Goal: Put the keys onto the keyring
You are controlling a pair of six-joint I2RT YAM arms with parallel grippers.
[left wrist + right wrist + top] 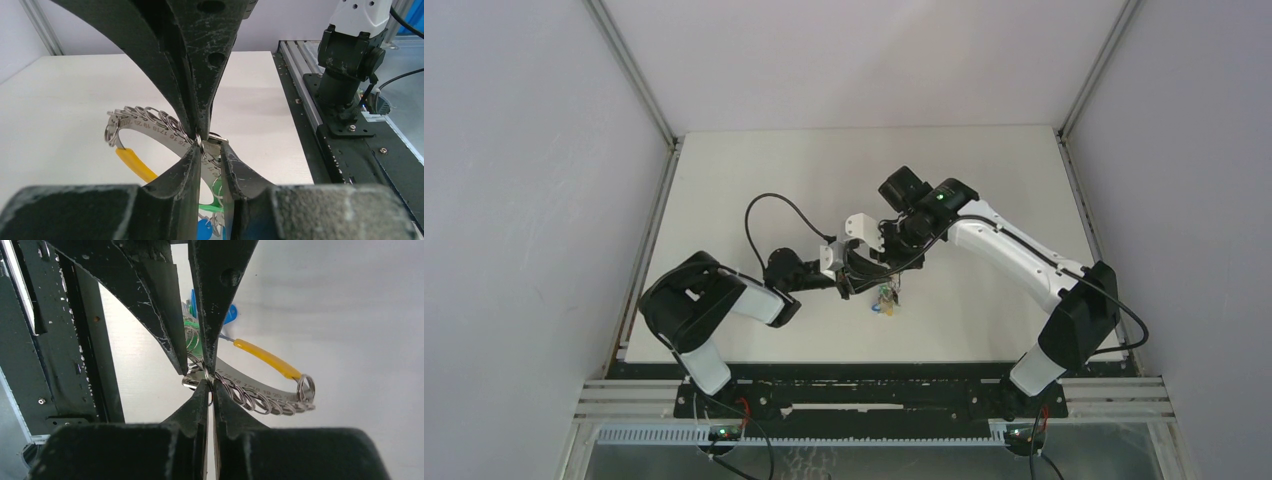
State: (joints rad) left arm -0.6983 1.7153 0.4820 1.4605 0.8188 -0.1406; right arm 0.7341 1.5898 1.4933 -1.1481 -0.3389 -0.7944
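Observation:
The keyring (150,125) is a curved silvery band stamped with numbers, strung with several small split rings. It carries a yellow-orange sleeve (134,164) and green (212,202) and blue (205,230) tags. It hangs well above the middle of the table. My left gripper (209,150) is part open around the band near its end. My right gripper (210,385) comes from the opposite side and is shut on one small split ring of the band (260,390). The two grippers' tips nearly touch. The keys are not in view.
A black rail (300,90) runs along the table's near edge, with the right arm's base (345,75) on it. A black cable (769,210) loops above the left arm. Pale walls stand on the left, right and far sides.

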